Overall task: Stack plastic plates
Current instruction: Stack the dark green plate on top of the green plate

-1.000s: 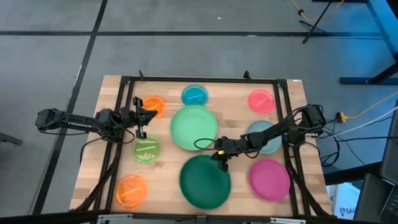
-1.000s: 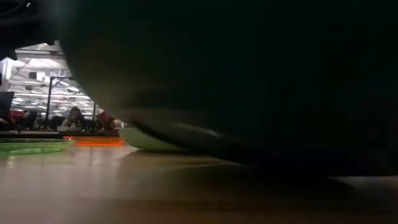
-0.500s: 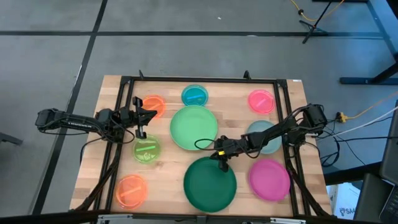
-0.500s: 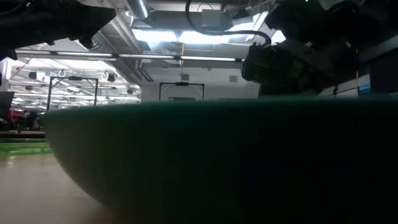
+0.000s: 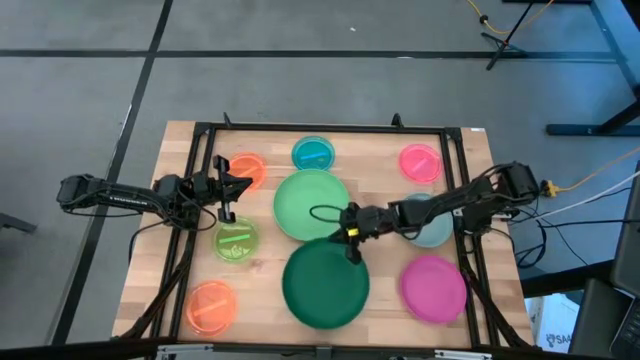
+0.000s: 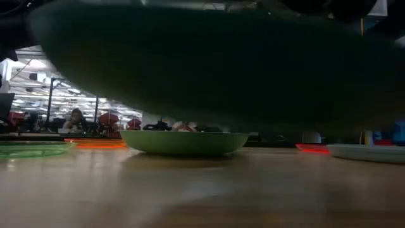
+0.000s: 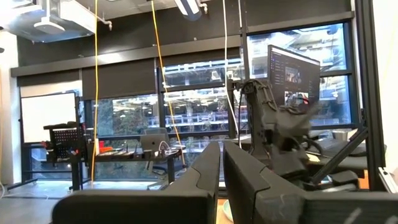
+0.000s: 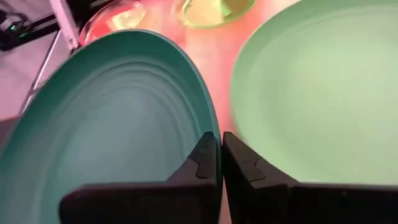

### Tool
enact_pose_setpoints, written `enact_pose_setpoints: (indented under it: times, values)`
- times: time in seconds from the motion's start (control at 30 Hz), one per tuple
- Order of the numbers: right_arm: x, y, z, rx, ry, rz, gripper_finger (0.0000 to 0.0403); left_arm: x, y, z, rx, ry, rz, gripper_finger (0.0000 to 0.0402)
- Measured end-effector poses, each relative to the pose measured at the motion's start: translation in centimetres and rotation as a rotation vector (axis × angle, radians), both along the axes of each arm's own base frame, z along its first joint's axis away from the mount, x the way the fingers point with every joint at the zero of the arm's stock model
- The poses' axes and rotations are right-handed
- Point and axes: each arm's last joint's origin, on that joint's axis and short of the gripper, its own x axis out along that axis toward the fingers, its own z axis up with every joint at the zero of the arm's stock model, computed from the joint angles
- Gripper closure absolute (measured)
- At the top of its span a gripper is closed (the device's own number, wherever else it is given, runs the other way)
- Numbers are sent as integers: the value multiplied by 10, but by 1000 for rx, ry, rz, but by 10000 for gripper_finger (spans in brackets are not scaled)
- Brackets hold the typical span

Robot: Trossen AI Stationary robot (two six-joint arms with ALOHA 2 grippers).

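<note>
The large dark green plate (image 5: 325, 285) hangs above the table's near middle, and its underside (image 6: 209, 63) fills the top of the low view. My right gripper (image 5: 350, 245) is shut on its far rim. The mint plate (image 5: 312, 205) lies flat on its base just beyond it, also seen in the low view as the mint plate (image 6: 183, 140). My left gripper (image 5: 228, 212) waits shut at the left, above the lime plate (image 5: 236, 241), touching nothing. My right gripper (image 8: 218, 163) pinches the dark green plate's far rim (image 8: 207, 121) between its two fingers, one over the inner face and one outside. The fingers come slanting down from the far right. The plate is lifted clear of the table.
Small plates lie around: orange (image 5: 245, 170), blue (image 5: 313, 153) and pink (image 5: 420, 162) along the far side, another orange (image 5: 211, 306) near left. The magenta plate (image 5: 433, 288) sits near right, and the grey-blue plate (image 5: 432, 232) lies under my right arm. A black frame (image 5: 330, 128) rims the table.
My right gripper has risen and moved a little toward the far left, toward the mint plate, staying shut on the dark green plate. The plate, which sat low on the table, has been lifted clear and has shifted left with the gripper.
</note>
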Motion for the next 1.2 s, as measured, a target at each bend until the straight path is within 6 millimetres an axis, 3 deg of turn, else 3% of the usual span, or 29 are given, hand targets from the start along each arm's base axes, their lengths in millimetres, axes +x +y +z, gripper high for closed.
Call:
enact_pose_setpoints:
  times: [0.33, 0.63, 0.93, 1.2]
  values:
    - [12, -61, 27, -10, -82, -111, 402, 0, 0, 0, 5, -2, -10, 388]
    - [6, -118, 29, -35, -88, -284, 402, 0, 0, 0, 4, -1, -7, 388]
    - [6, -154, 11, -91, -50, -434, 402, 0, 0, 0, 4, -3, -7, 388]
    - [10, -159, -11, -84, 17, -441, 402, 0, 0, 0, -17, -10, -16, 388]
